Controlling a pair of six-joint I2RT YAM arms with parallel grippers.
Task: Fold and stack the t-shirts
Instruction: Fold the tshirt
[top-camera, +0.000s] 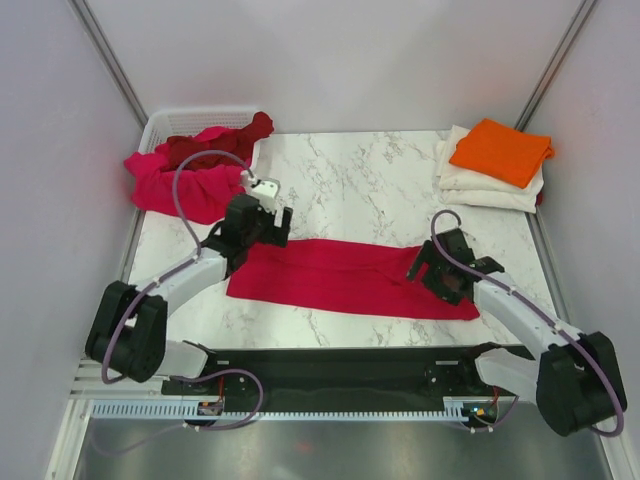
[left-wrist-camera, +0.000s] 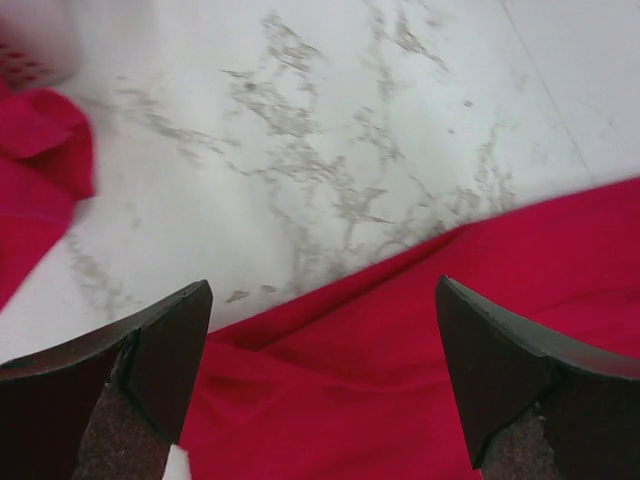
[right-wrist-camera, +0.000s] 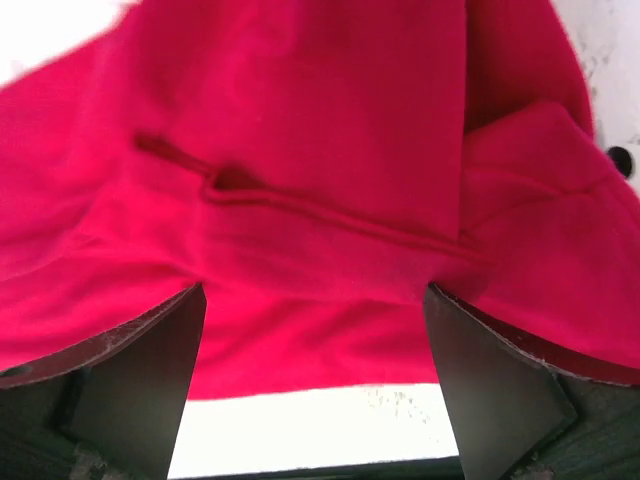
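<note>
A crimson red t-shirt (top-camera: 350, 275) lies folded into a long strip across the marble table (top-camera: 360, 190). My left gripper (top-camera: 268, 225) is open just above the strip's left far edge; the red cloth (left-wrist-camera: 400, 350) shows between its fingers (left-wrist-camera: 170, 350). My right gripper (top-camera: 432, 268) is open over the strip's right end, with the cloth (right-wrist-camera: 320, 200) and its hem between the fingers (right-wrist-camera: 150, 380). An orange shirt (top-camera: 502, 150) lies folded on a cream-white one (top-camera: 490, 185) at the back right. Magenta-pink (top-camera: 180, 185) and dark maroon (top-camera: 215, 145) shirts hang from the basket.
A white plastic basket (top-camera: 165, 125) stands at the back left corner with shirts spilling over its rim. Grey walls close in both sides. The black base bar (top-camera: 330, 365) runs along the table's near edge.
</note>
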